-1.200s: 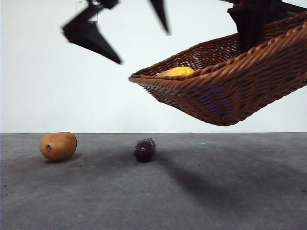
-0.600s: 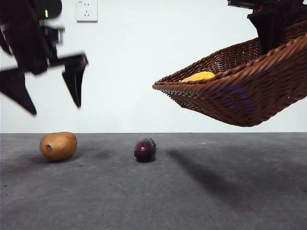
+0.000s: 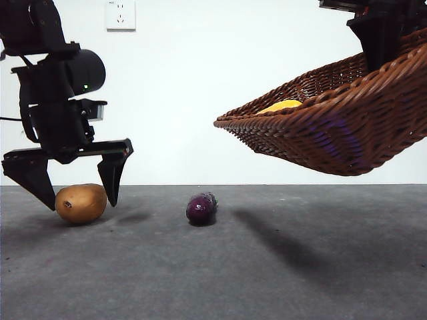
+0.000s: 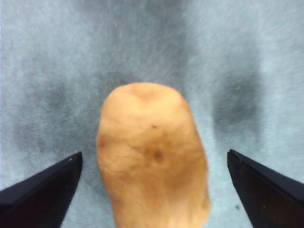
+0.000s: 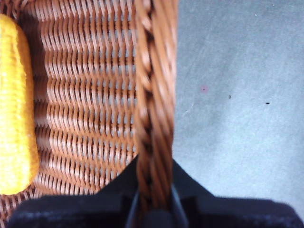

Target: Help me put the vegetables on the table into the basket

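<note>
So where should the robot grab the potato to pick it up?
Probably around the middle of the potato, coming straight down from above. It lies on its side on the table, and the left gripper already straddles it, jaws open across its narrower width, so closing there should grip well.

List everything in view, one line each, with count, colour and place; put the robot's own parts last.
rounded brown potato: one, brown, on the table, between the left pincer's open jaws.
small dark purple eggplant: one, dark purple, on the table, apart from the potato.
bumpy yellow corn cob: one, yellow, inside the basket.
woven reddish-brown wicker basket: one, reddish-brown, held tilted in the air above the table.
dark grey matte table: one, dark grey, under everything.
white wall socket: one, white, on the back wall.
left pincer: one, black, open, lowered around the potato.
right pincer: one, black, clamped on the basket's rim.
</note>
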